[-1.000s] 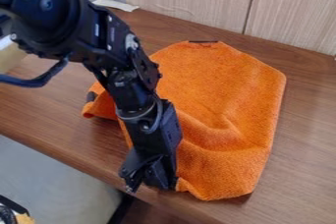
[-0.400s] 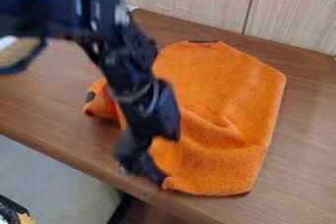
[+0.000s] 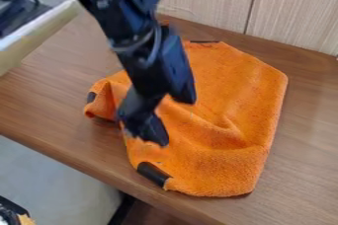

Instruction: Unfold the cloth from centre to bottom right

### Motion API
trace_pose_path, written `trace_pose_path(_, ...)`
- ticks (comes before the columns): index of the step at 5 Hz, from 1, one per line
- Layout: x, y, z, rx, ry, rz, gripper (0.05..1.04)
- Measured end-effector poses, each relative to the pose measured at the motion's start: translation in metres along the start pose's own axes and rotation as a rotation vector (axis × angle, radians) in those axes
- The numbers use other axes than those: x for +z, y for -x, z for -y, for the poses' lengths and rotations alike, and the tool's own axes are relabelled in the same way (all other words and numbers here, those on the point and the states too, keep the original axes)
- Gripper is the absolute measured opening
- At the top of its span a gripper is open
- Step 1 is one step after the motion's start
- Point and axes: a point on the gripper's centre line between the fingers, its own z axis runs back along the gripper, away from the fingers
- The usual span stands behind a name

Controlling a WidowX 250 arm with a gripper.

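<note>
Tracking the end effector (image 3: 144,137) backing off from the lower rim of the orange cloth (image 3: 221,172) and swinging up and away. Also logging the uncovering of a dark lower patch (image 3: 153,174), previously hidden behind the tool. Using this patch as landmark for all positions below.

Placing the end effector now above the patch and slightly to its right, against the left part of the cloth. Showing up too blurred there to judge as parted or closed; recording as unable to tell. Not seeing the patch being pinched or lifted.

Finding the cloth on the tabletop (image 3: 310,145), spreading up and right from the patch, broad and mostly open. Comparing with the first frame: seeing the bottom rim, right of the patch, sitting slightly higher now; seeing hardly any change there since the second frame.

Still observing a soft crease (image 3: 228,123) up and right of the patch, and a rumpled left flap (image 3: 105,103) up and left of it, bearing a dark tab (image 3: 91,97).

Interpreting the retreat as likely following a release near the patch, with unfolding probably near completion. Doubting full flatness, given the crease. If continuing, probably needing only a light smoothing pull from the crease toward the bottom rim, right of the patch. Risking dragging the rim back or bunching the material again by brushing too low over the patch.
</note>
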Motion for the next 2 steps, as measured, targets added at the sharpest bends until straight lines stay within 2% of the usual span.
trace_pose_path(1, 0.0159, -0.0009, -0.0053, -0.008, -0.038, 0.020, 1.000)
trace_pose_path(2, 0.0156, -0.0011, -0.0049, -0.011, -0.037, 0.021, 1.000)
